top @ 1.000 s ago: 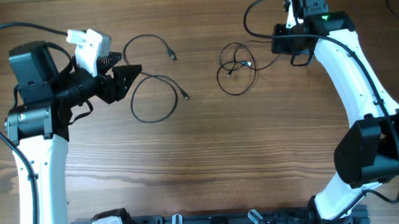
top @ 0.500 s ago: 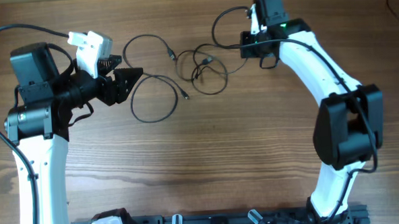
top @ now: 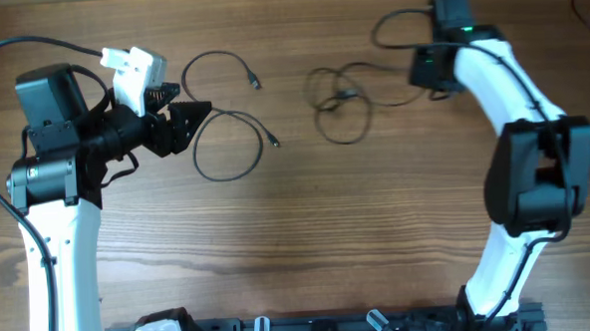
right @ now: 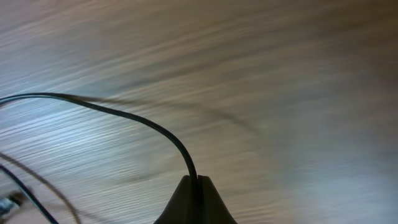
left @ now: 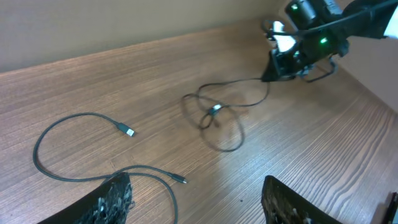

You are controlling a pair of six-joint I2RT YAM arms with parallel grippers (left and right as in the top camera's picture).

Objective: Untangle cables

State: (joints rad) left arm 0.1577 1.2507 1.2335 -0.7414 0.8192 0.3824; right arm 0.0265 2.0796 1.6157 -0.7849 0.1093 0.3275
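Overhead, we are logging the right gripper (top: 418,70) at upper right, jaws clamped on a strand of the cables (top: 340,102), whose knot is trailing leftward at top centre, nearer this arm than the left gripper (top: 186,118), its jaws standing apart at upper left.

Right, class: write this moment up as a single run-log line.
left gripper: open, empty, by loose cable | right gripper: shut on cable from tangle | tangle: not yet undone
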